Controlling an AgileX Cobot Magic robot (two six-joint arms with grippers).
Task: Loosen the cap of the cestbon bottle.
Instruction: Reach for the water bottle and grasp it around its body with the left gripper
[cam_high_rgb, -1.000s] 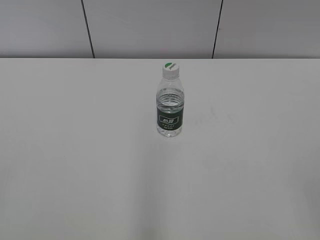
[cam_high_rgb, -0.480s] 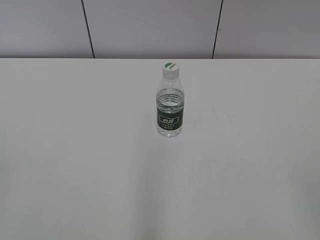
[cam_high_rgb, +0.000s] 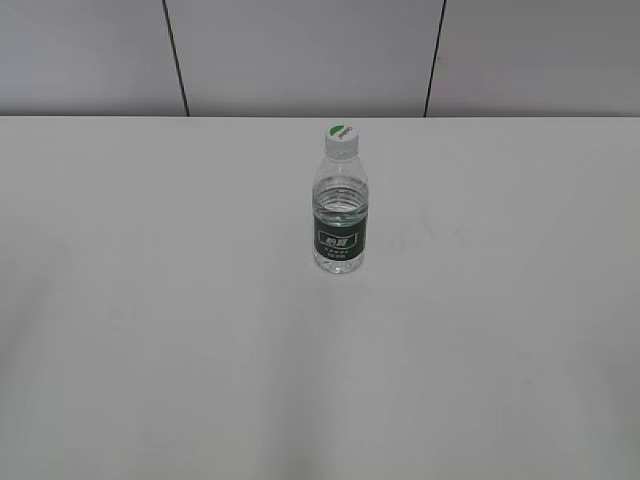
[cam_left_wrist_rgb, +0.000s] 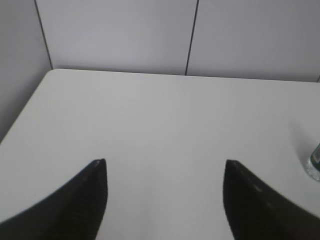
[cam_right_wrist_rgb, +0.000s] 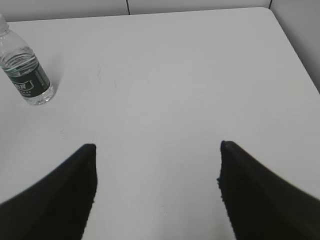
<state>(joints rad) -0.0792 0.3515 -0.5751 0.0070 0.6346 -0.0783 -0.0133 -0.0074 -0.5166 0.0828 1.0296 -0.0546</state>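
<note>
Cestbon bottle (cam_high_rgb: 340, 210) stands upright near mid-surface (cam_high_rgb: 150, 330), toward the back edge, w/ cap (cam_high_rgb: 340, 136) on top. Left hand (cam_left_wrist_rgb: 165, 162) and right hand (cam_right_wrist_rgb: 156, 145) both spread wide, holding nothing — each well apart from the bottle.

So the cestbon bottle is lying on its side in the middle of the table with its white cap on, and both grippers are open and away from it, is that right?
Not quite. The cestbon bottle stands upright, as the exterior view shows. The rest holds: its white cap is on, it is mid-table, and the left gripper and right gripper are open, clear of it.
</note>
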